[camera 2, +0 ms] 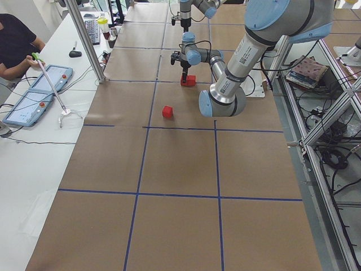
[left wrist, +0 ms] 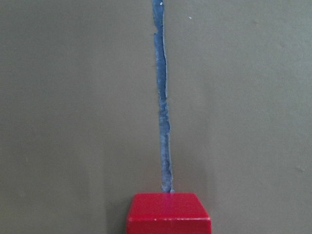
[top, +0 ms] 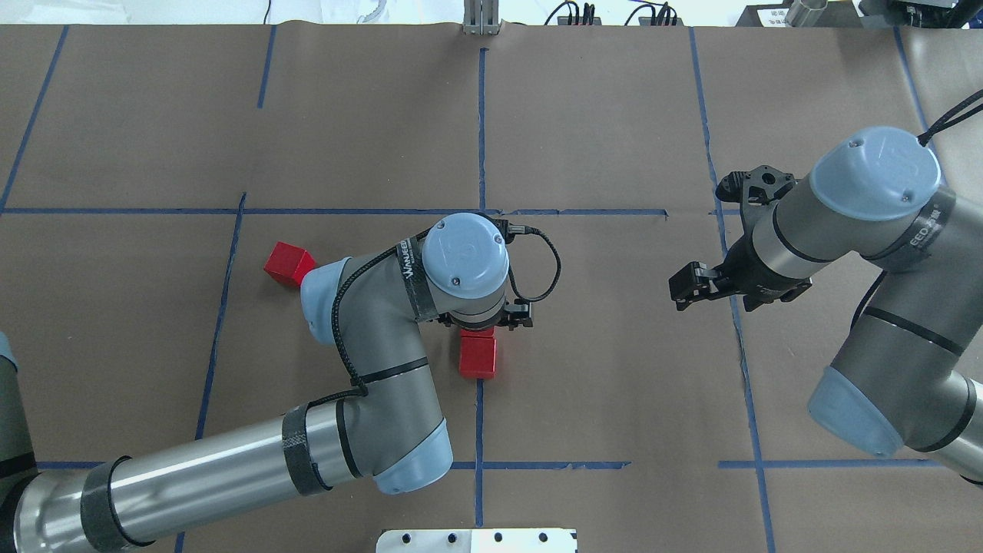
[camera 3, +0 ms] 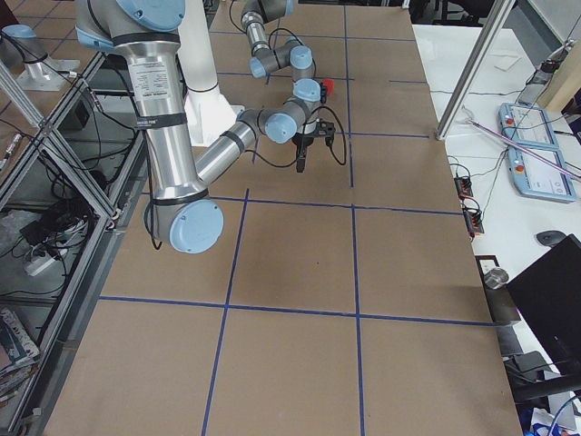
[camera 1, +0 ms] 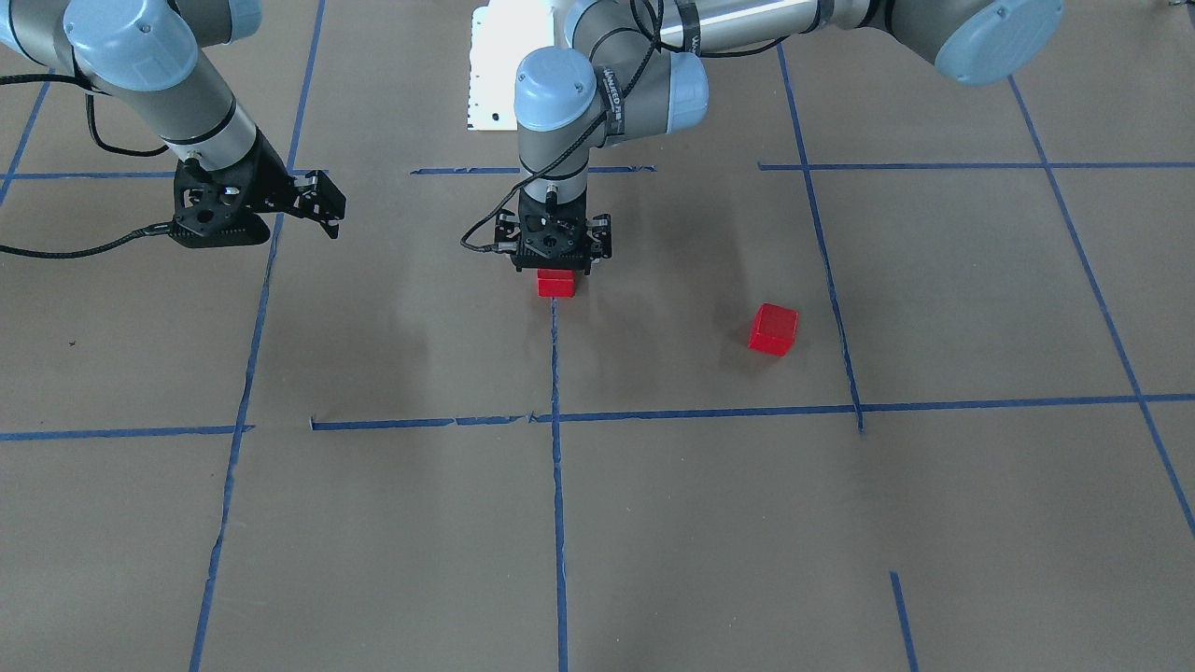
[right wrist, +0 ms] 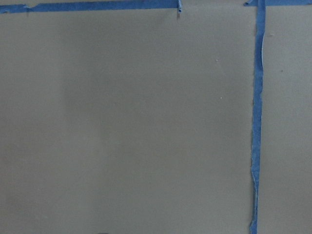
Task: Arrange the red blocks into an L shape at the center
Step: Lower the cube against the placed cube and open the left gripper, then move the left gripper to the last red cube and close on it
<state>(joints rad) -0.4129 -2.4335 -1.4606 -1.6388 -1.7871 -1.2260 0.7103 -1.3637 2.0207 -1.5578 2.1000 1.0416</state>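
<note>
- Brown paper centre, framed in blue tape, is the build site. Its blue strip likely serves as the alignment line.
- Left gripper stands vertical and low over the strip's end, evidently seating a cube. Its jaws are wide open.
- Right gripper hangs at the frame's edge carrying nothing, presumably to keep clear. Its jaw setting is wide open.
- Red block sits at the strip's end, and a red sliver under the wrist may be a second.
- Loose red block lies skewed and well apart, not yet fetched.
</note>
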